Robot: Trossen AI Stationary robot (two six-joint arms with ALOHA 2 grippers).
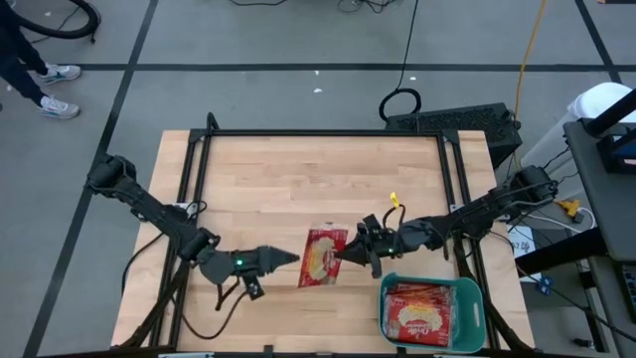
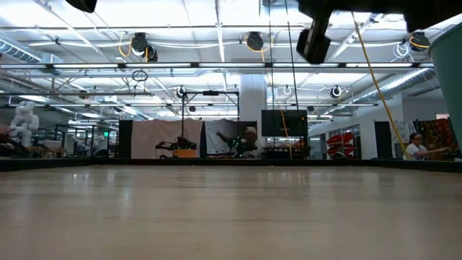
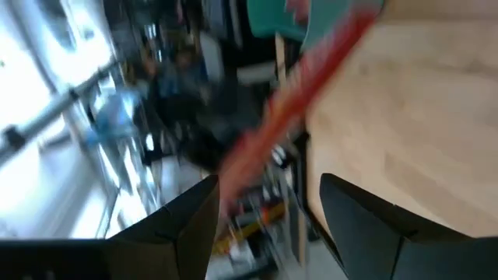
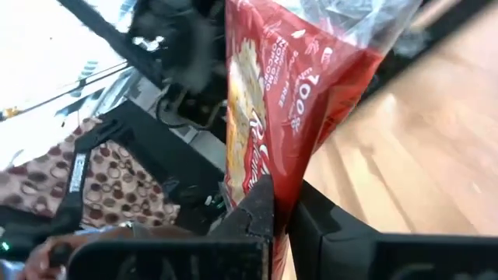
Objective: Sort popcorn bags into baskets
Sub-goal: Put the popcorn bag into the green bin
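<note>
From above we note the left arm reaching in from the table's (image 1: 298,179) left side, its left gripper (image 1: 290,258) high above the table and pointing toward the centre. In its own wrist view the fingers (image 3: 187,225) stand apart with nothing between them; a red popcorn bag (image 3: 311,85) shows edge-on beyond them, blurred, clear of both fingers. Centre of the table, the same bag (image 1: 323,257) sits just right of the left gripper's tips, its yellow-cream oval facing up in the overhead view. We see the right gripper (image 1: 343,256) at the bag's right edge, the right arm stretching in from the table's right side. The right wrist view shows this gripper (image 4: 280,210) pinched tight on the bag's (image 4: 272,101) lower edge, the packet standing up from the fingers with its clear top seal crumpled. Further right, at the front right corner, the teal basket (image 1: 467,290) holds more red bags (image 1: 419,314) stacked flat, the top one showing its oval picture. The low view shows bare tabletop, the lab beyond it and dark arm parts along its upper edge.
</note>
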